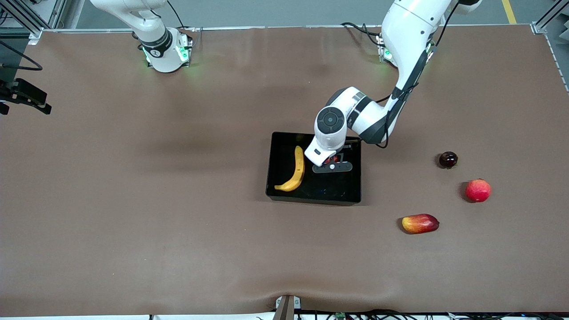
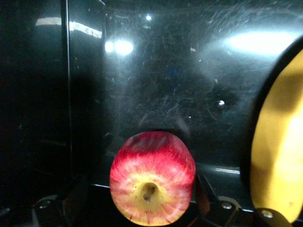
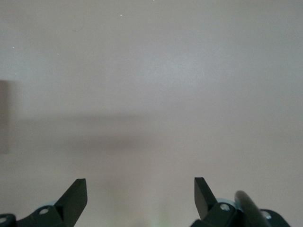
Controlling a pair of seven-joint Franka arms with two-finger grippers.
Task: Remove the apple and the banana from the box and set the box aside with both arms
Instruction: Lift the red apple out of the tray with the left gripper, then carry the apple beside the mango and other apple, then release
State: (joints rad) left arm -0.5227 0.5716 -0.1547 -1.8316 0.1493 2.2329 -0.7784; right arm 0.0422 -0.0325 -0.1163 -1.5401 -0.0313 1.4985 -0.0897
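Note:
The glossy black box (image 1: 311,198) stands mid-table. The yellow banana (image 1: 294,171) lies inside it, along the wall toward the right arm's end; it also shows in the left wrist view (image 2: 279,142). My left gripper (image 1: 332,162) reaches down into the box beside the banana. In the left wrist view the gripper (image 2: 152,198) is open around the small red apple (image 2: 152,177), dimple toward the camera, just above the box floor (image 2: 165,85). A bit of the apple (image 1: 334,157) shows under the hand. My right gripper (image 3: 140,194) is open and empty over bare brown tabletop; its arm waits, raised.
Toward the left arm's end lie a dark round fruit (image 1: 448,159), a pinkish-red round fruit (image 1: 478,190) and a red-and-yellow mango (image 1: 420,223). My black right gripper juts in at the right arm's end.

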